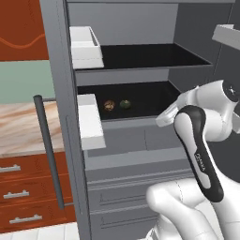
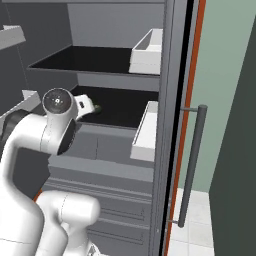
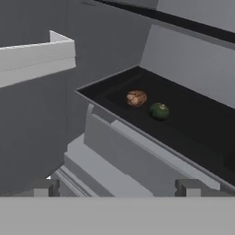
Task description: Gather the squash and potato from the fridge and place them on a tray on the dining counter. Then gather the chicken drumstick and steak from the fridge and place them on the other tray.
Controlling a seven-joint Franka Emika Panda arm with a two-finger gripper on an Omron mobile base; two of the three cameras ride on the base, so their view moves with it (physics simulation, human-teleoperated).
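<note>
Squash (image 3: pixel 159 111) and potato (image 3: pixel 136 97) lie near each other, apart, on the lower black shelf (image 3: pixel 193 124) of the open fridge (image 1: pixel 136 145), at the centre of the hand view. Nearest, at the bottom of that view, the gripper (image 3: pixel 117 187) stands with its jaws fully apart, holding nothing, well short of the shelf. In the left base view the potato (image 1: pixel 109 105) sits left of the squash (image 1: pixel 124 104), mid-frame. White door bins (image 1: pixel 90 119) flank the shelves. An upper shelf (image 1: pixel 150 56) lies beyond.
</note>
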